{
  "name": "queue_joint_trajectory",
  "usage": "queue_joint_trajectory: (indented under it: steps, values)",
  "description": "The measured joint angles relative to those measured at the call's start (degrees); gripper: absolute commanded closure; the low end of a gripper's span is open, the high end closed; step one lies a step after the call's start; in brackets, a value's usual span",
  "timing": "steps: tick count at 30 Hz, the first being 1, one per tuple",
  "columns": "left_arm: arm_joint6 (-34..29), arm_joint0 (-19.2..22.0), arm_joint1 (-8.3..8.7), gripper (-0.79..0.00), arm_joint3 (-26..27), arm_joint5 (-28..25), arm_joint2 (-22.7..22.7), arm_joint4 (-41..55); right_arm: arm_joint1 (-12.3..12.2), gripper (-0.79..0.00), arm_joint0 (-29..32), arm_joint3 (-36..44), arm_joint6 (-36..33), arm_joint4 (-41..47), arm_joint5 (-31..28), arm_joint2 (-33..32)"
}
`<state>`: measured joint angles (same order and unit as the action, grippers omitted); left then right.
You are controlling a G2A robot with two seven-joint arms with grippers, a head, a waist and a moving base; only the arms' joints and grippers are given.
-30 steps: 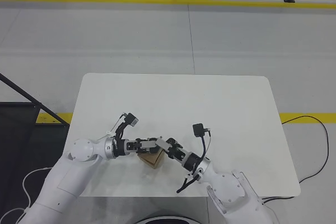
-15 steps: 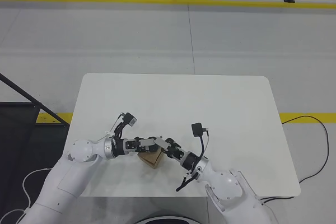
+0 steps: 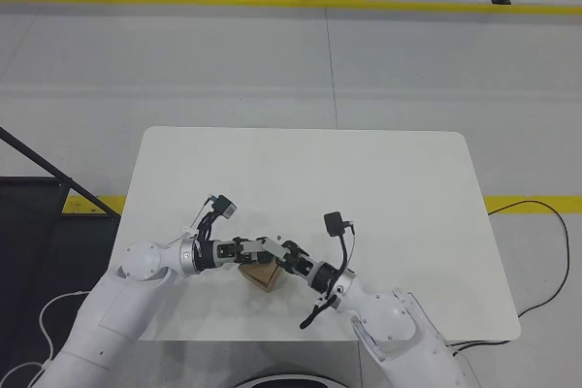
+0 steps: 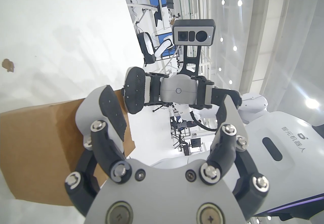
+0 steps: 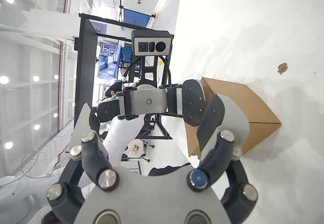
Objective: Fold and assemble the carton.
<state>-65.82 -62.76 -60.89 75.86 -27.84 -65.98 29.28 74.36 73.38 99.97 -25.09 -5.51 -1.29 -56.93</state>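
Observation:
A small brown carton (image 3: 262,277) stands on the white table (image 3: 369,175) near its front edge. My left gripper (image 3: 256,251) and right gripper (image 3: 282,255) meet nose to nose just above it. In the left wrist view the left gripper (image 4: 169,111) is open, with one finger over the carton (image 4: 38,144). The right gripper (image 4: 177,92) faces it, one finger over the carton. In the right wrist view the right gripper (image 5: 149,118) is open too, one finger over the carton (image 5: 243,106) beside a pad of the left gripper (image 5: 149,102).
A small brown cardboard scrap (image 5: 282,68) lies on the table just beyond the carton, also visible as the scrap (image 4: 7,65) in the left wrist view. The table's front edge runs close behind both arms. A black frame (image 3: 29,155) stands off the table's left side.
The right arm has shifted slightly left, bringing its gripper closer against the left gripper over the carton. The left arm and carton have barely moved.

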Motion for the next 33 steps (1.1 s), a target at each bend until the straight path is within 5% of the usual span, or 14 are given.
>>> queue_joint_trajectory:
  steps: [33]
  values:
    - [-0.2, 0.6, -0.24, -0.785, -0.6, 0.0, 0.3, 0.0, -0.6, -0.785, 3.2, 1.5, -0.7, 1.6, -0.3, -3.3]
